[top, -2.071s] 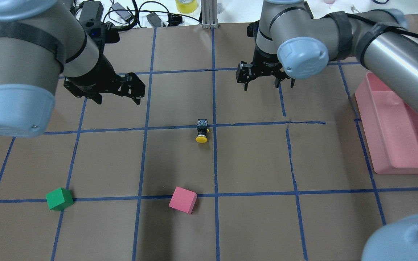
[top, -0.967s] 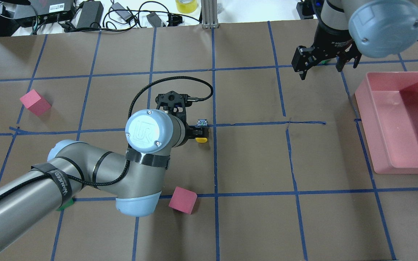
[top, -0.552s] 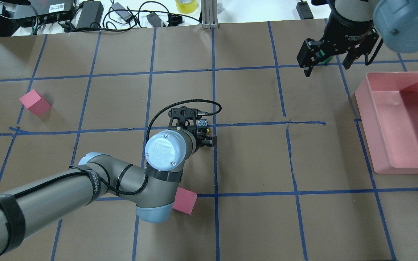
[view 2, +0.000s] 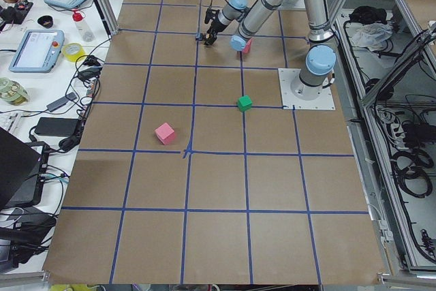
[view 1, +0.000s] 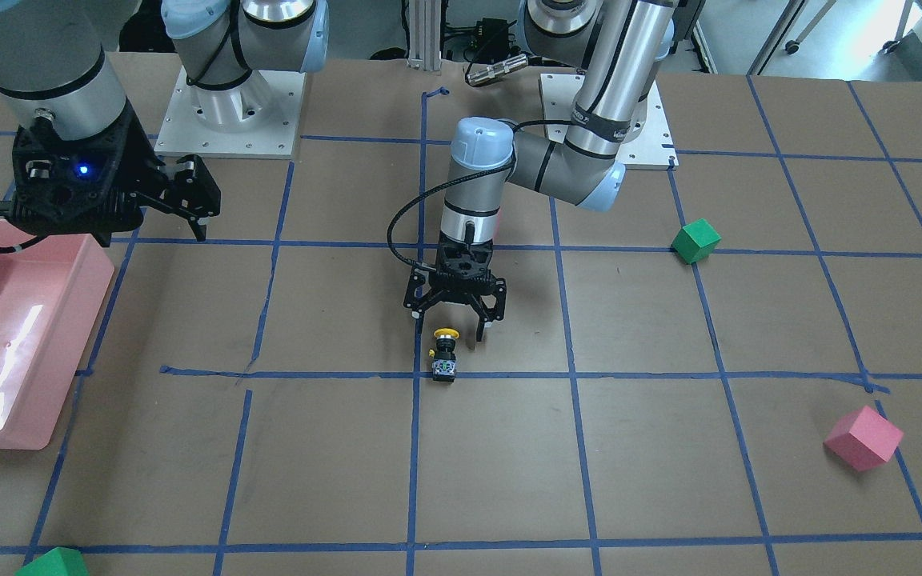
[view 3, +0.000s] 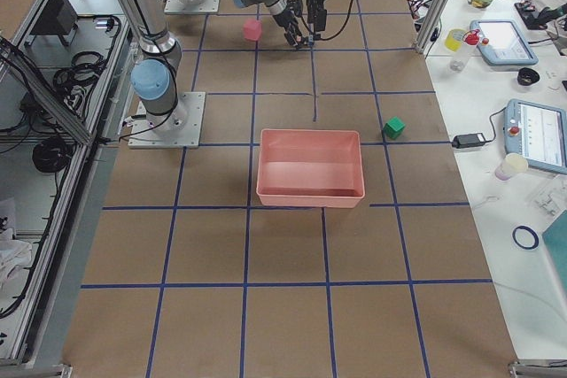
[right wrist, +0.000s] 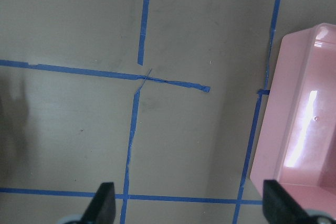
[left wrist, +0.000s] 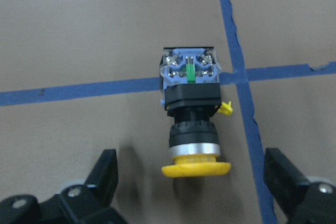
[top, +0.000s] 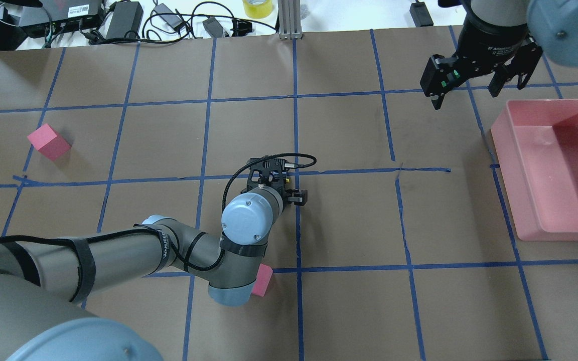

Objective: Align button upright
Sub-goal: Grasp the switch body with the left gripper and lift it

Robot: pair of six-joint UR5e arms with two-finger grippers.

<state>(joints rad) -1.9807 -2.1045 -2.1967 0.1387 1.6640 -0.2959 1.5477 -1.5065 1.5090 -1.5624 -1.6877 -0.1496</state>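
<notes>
The button (view 1: pixel 443 353) lies on its side on the brown table, by a crossing of blue tape lines. Its yellow cap (view 1: pixel 446 333) points toward the robot and its grey base block points away. The left wrist view shows it whole (left wrist: pixel 191 114), cap nearest the camera. My left gripper (view 1: pixel 450 322) hangs open just above the cap end, one finger to each side, not touching (left wrist: pixel 190 162). In the overhead view my left wrist hides the button. My right gripper (top: pixel 464 95) is open and empty, far off near the back right.
A pink bin (top: pixel 507 150) stands at the right edge. One pink cube (top: pixel 48 142) sits far left; another (top: pixel 264 282) is partly under my left arm. A green cube (view 1: pixel 695 241) lies near the left arm's base, another (view 1: pixel 53 564) at the far edge.
My left arm swung in from the left and settled over the button. My right arm drew back toward the back right. The button has not moved.
</notes>
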